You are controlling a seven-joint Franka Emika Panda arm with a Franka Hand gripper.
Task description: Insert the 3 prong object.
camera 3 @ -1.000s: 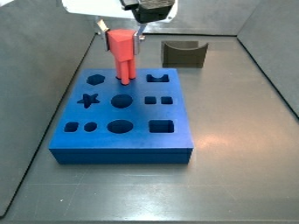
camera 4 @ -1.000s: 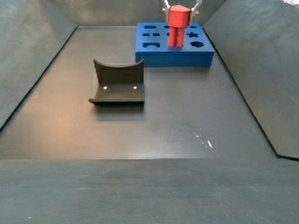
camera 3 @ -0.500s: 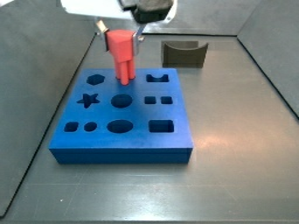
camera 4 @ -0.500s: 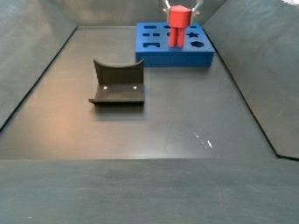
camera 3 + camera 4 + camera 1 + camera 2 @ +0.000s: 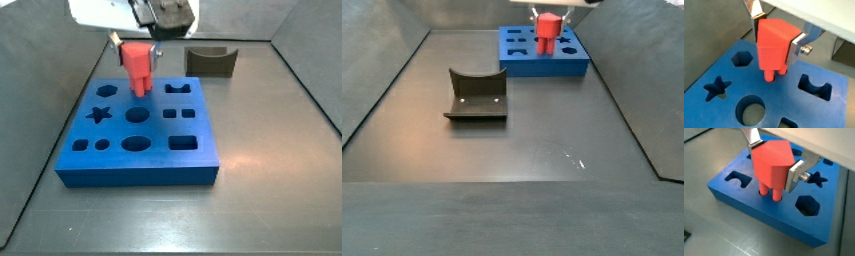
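My gripper [image 5: 775,37] is shut on the red-orange 3 prong object [image 5: 775,42] and holds it upright over the blue block [image 5: 834,107]. The peg's round prongs [image 5: 769,192] point down and meet the block's top near its far edge, between the hexagon hole [image 5: 807,204] and a notched hole [image 5: 735,178]. In one side view the peg [image 5: 136,64] [image 5: 547,30] stands on the far row of the block [image 5: 140,170] [image 5: 543,68], in the other on the near row. The silver fingers [image 5: 795,174] clamp its flat sides. I cannot tell how deep the prongs sit.
The block has several shaped holes, among them a star [image 5: 99,114], a circle [image 5: 138,115] and an oval [image 5: 135,144]. A dark grey curved block [image 5: 211,60] [image 5: 477,95] lies apart on the floor. Grey walls enclose the floor.
The gripper and peg have shifted slightly toward the block's far edge and sit a little lower in the side view. The grip is unchanged.
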